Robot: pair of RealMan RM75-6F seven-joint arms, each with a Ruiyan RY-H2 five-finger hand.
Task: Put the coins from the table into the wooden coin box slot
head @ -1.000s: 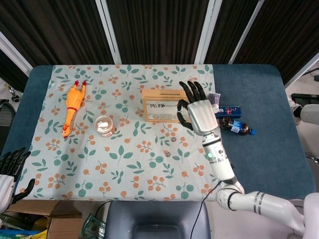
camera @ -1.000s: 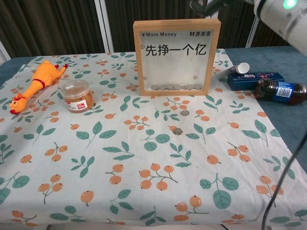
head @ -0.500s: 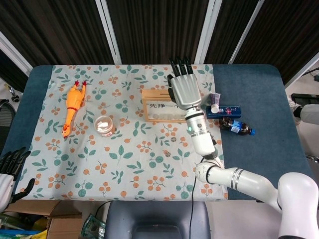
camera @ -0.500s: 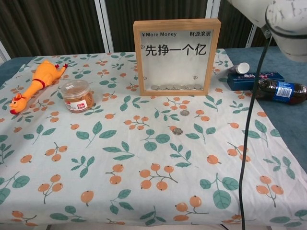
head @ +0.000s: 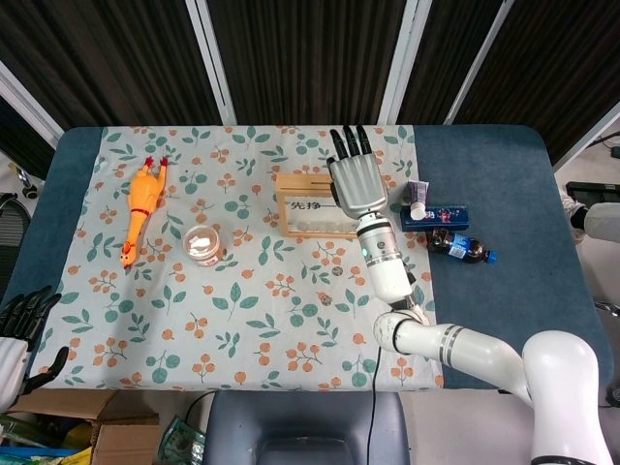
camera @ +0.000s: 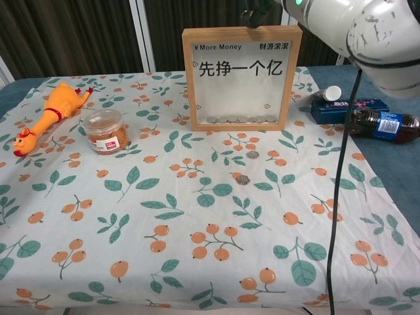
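Note:
The wooden coin box point(head: 312, 205) point(camera: 241, 79) stands upright at the back middle of the floral cloth, with several coins lying behind its glass. Two loose coins lie on the cloth in front of it, one nearer the box point(camera: 252, 155) point(head: 336, 272) and one further out point(camera: 243, 179) point(head: 327, 301). My right hand point(head: 356, 179) hovers over the box's right top edge, back up and fingers stretched away, with nothing seen in it. The chest view shows its dark fingertips point(camera: 252, 13) above the frame and its white arm at the upper right. My left hand point(head: 19, 325) hangs empty off the table's near left corner.
A yellow rubber chicken point(head: 140, 208) point(camera: 49, 115) and a lidded snack jar point(head: 202, 244) point(camera: 105, 130) sit left of the box. Right of it lie a blue carton point(head: 436, 215) point(camera: 344, 108), a small white tube point(head: 418, 201) and a cola bottle point(head: 457, 247) point(camera: 384, 125).
My right hand swung from beside the box's right end to above its top edge, turning back up with its fingers held about as before. The coins, box and left hand stayed put.

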